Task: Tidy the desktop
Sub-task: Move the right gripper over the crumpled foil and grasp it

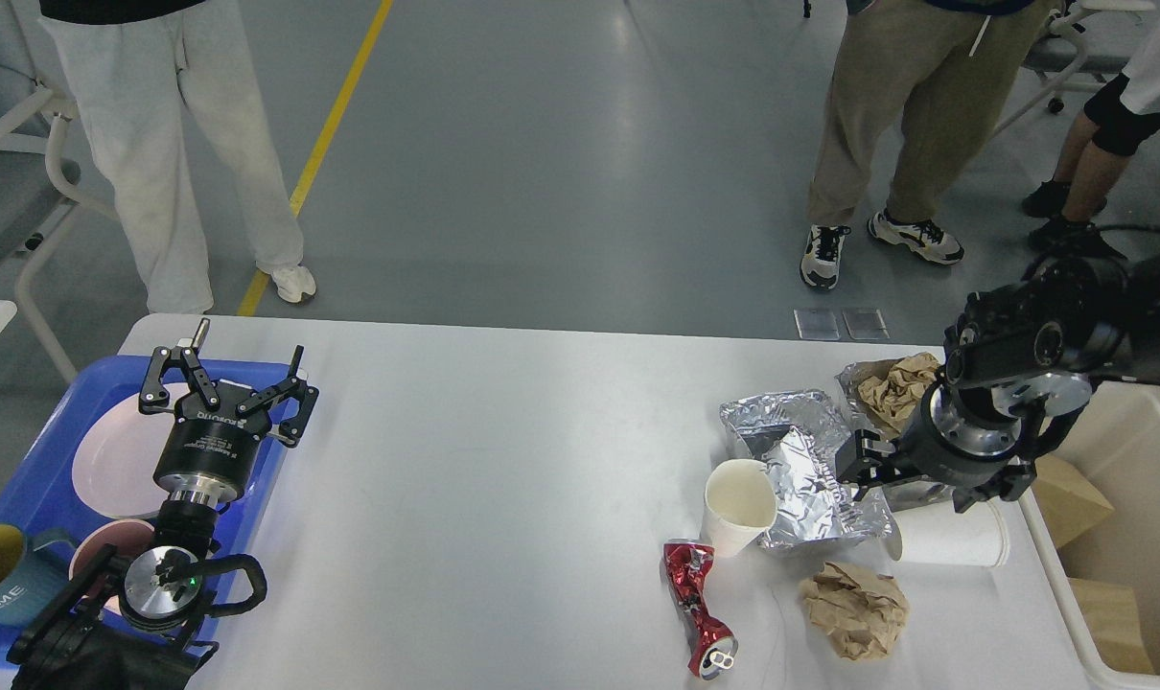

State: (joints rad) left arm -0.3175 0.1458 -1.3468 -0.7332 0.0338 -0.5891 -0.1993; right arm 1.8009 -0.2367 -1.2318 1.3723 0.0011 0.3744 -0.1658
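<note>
Head view: blue tray beneath left jaws, right jaws over foil (810, 479).

Right arm (1011, 402) hides part of foil tray (800, 460).

"HOME" on blue mug (0, 580), brand lettering on left pincer (227, 388) unreadable

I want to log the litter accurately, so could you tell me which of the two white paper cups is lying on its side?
The cup nearest the bin lies on its side below the right gripper. The other cup, beside the red can, stands mouth up.
</note>
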